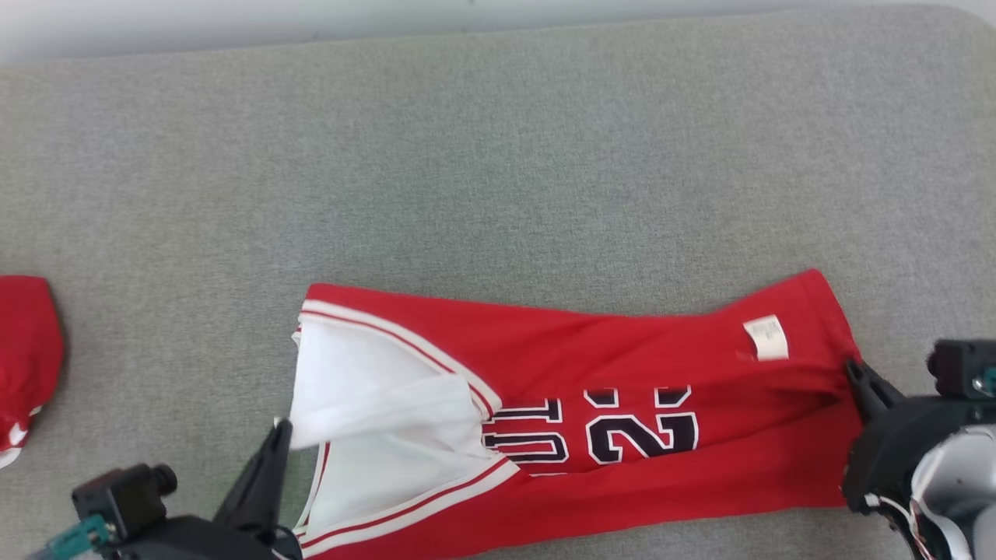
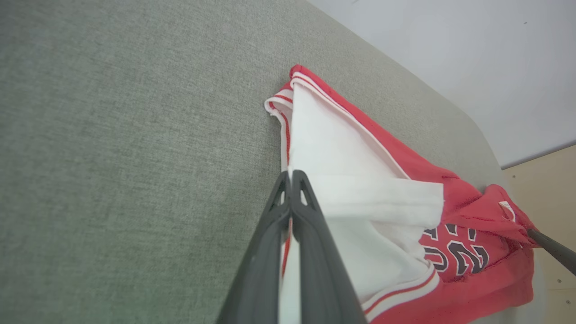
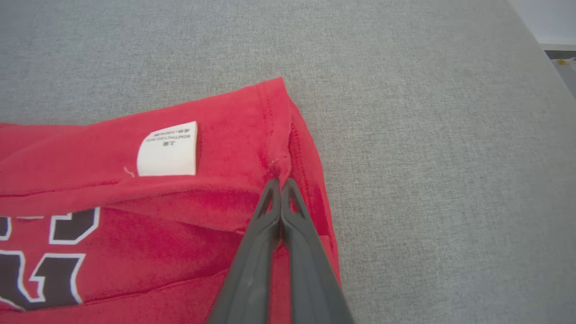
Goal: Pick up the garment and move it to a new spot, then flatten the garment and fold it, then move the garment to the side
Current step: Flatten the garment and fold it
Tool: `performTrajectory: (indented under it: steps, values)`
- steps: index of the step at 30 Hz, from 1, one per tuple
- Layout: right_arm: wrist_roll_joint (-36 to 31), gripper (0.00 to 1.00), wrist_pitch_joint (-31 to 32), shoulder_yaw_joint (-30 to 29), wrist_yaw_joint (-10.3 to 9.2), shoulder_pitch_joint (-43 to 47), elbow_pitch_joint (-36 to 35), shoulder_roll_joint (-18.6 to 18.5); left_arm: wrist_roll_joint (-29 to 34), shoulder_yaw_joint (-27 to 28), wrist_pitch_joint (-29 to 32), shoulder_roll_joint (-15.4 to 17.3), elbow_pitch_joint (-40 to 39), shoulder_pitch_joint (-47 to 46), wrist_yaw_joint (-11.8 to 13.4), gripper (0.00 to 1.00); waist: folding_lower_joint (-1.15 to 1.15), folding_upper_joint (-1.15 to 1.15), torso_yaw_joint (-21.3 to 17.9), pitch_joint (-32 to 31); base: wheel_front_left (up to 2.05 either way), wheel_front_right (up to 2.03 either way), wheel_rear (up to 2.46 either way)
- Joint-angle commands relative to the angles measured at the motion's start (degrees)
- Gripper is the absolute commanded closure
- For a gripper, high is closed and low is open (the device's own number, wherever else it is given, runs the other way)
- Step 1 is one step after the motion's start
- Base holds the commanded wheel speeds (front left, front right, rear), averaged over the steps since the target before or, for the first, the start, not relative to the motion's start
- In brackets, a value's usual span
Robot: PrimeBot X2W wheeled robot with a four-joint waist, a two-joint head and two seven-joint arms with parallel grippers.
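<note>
Your left end effector, right end effector: each clamped on one jersey end; long axis spans both.

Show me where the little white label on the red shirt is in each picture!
Head view: the label is on the right end of the shirt, near its upper edge.
Left wrist view: far right, small, on the bunched red cloth.
Right wrist view: left of centre, large.
Shared landmark: the black number print, close to the label.
</note>
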Motion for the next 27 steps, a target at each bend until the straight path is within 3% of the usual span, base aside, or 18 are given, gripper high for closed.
performTrajectory:
  steps: [1,20,21,22,27]
  values:
    - [0.0,1.00,0.5,-0.9,-0.16,1.4,-0.8,0.5,-0.6,0.1,-0.4,-0.4,0.3,1.4,-0.1,1.00,0.01,0.00,0.7,-0.9,0.00,0.00,0.00]
    - [-3.1,1.00,3.0,-7.0,-0.16,8.0,-2.9,7.1,-2.4,-5.4,0.9,-3.9,4.6,5.0,-1.8,1.00,0.01,0.00,1.9,-4.3,0.00,0.00,0.00]
    - [-3.5,0.96,2.9,-7.4,-0.16,8.1,-2.8,7.3,-2.5,-5.5,1.0,-3.7,4.7,5.4,-1.9,1.00,0.01,0.00,1.9,-4.5,0.00,0.00,0.00]
    - [-3.6,0.00,2.7,-7.8,-0.16,8.1,-2.6,7.7,-2.5,-5.5,1.2,-3.4,4.7,5.7,-1.9,1.00,0.01,0.00,1.9,-4.7,0.00,0.00,0.00]
    - [-4.2,0.00,2.4,-9.7,-0.15,7.9,-1.7,8.9,-2.9,-5.7,2.2,-2.6,3.8,7.3,-1.6,1.00,0.01,0.00,2.3,-5.6,0.00,0.00,0.00]
